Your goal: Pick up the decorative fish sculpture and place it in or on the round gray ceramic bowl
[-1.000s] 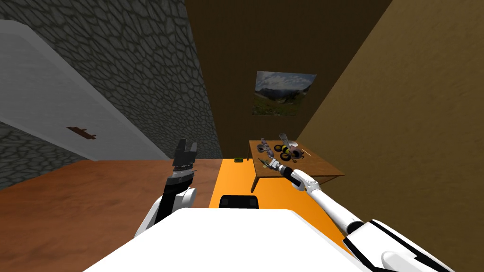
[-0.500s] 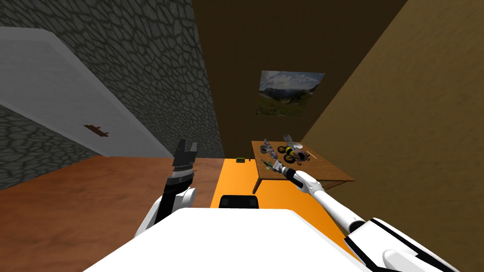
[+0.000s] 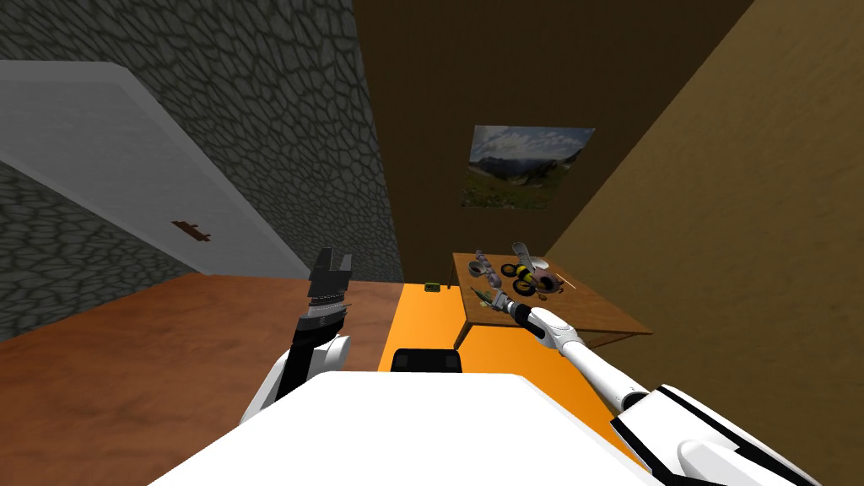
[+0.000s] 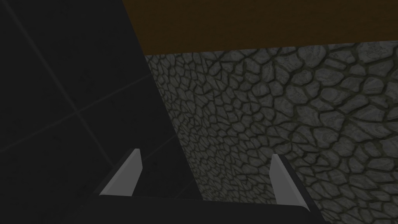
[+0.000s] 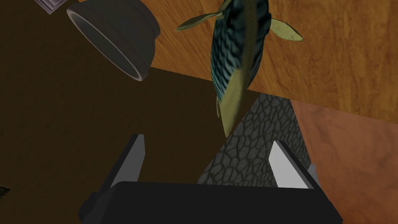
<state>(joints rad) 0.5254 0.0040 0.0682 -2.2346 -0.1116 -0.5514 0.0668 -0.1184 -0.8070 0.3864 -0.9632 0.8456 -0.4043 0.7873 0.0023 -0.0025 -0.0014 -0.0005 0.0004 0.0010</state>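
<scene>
Lying on table (image 5: 349, 58), fish (image 5: 237, 50) sits outside bowl (image 5: 128, 35).

The right pincer (image 5: 206, 140) is holding its fingers wide, leaving room between; the fish (image 5: 234, 52) is lying just ahead, the bowl (image 5: 124, 37) farther off beside it.

Your right arm (image 3: 591, 367) stretching forward, right gripper (image 5: 206, 139) spreading fingers wide; left arm (image 3: 308, 354) pointing upward, apparently folded at elbow, left gripper (image 4: 205, 152) also gaping.
</scene>
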